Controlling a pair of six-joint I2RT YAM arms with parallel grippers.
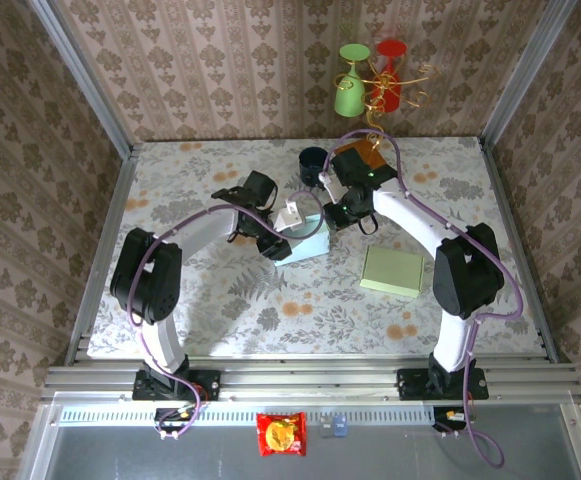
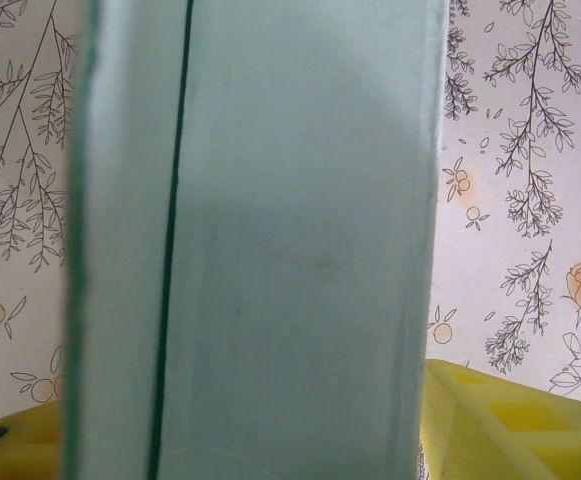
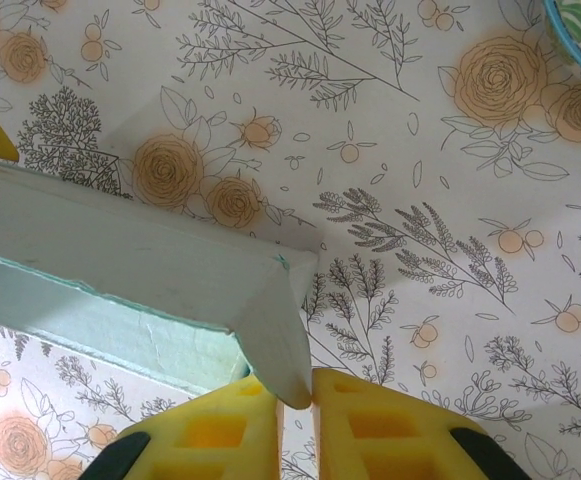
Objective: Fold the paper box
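Note:
The pale blue-green paper box (image 1: 308, 246) stands half-formed mid-table between both arms. My left gripper (image 1: 269, 244) is at its left side; in the left wrist view a box panel (image 2: 300, 250) fills the gap between the yellow fingers (image 2: 510, 420), touching both. My right gripper (image 1: 336, 214) is at the box's far right corner. In the right wrist view its fingertips (image 3: 270, 415) pinch the tip of a pale blue-green folded flap (image 3: 275, 330) of the box (image 3: 120, 250), which is lifted off the table.
A shallow light-green closed box (image 1: 392, 270) lies right of the box. A dark cup (image 1: 313, 163) and an orange object (image 1: 359, 158) sit at the back behind the right arm. A blue-rimmed dish edge (image 3: 575, 40) shows at the right wrist view's top right.

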